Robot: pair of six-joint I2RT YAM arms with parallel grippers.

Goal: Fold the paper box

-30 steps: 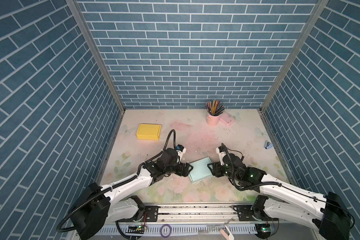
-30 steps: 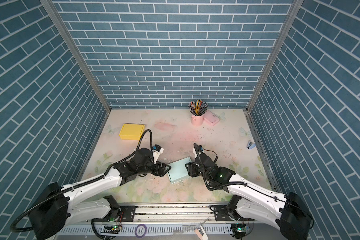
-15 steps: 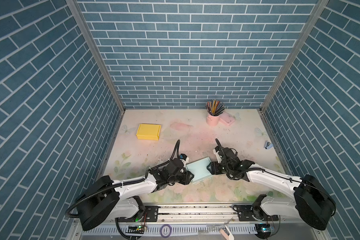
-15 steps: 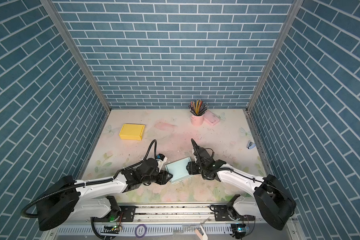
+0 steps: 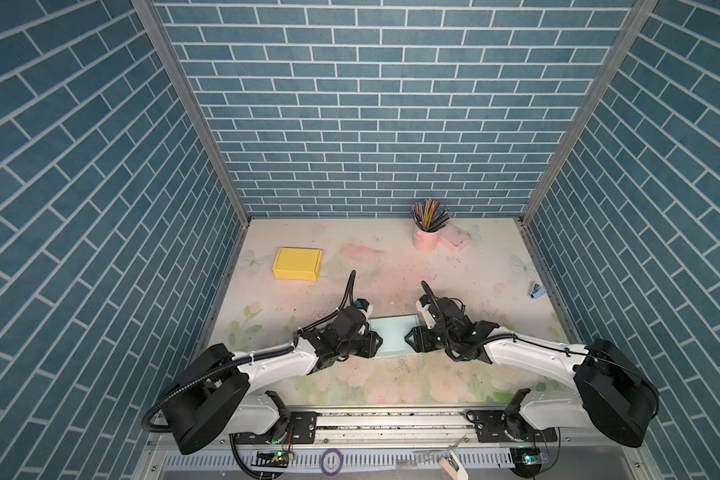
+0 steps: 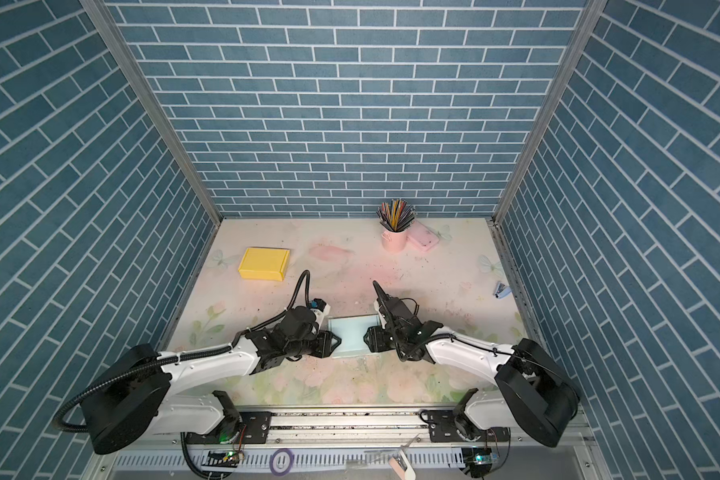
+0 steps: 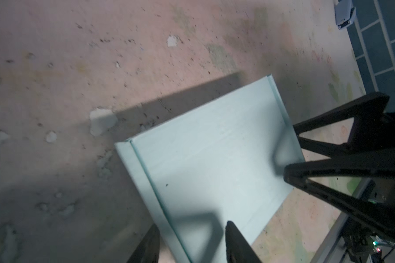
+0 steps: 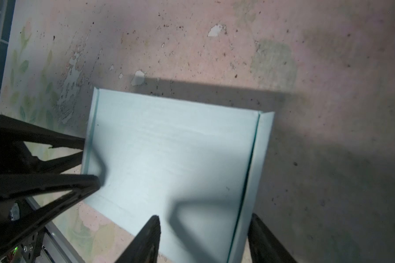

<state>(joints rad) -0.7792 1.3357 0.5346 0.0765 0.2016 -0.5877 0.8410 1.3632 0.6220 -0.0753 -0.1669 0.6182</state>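
Left wrist view: the left gripper [image 7: 192, 224] has its 2 fingers spread, 1 outside the pale blue paper box [image 7: 214, 159] and 1 over its top panel. The box's narrow side strip lies in the gap between them. Whether either finger presses on the cardboard cannot be told. Across the box from it, the right gripper [image 7: 290, 150] meets the opposite side, with 1 fingertip at the edge strip and 1 above the top panel. In the right wrist view, that gripper's 2 fingers stand apart and straddle the folded strip, with open space between the strip and the inner finger.

In both top views the box lies flat on the flowered table [image 5: 391, 270], directly between the 2 grippers, which point at each other from either end. Beyond the left gripper, well apart from it toward the back wall, sits a yellow box [image 5: 296, 264]. Beyond the right gripper, also well apart, stands a pink cup of pencils [image 5: 425, 239] with a pink case [image 5: 456, 240] just beside it.
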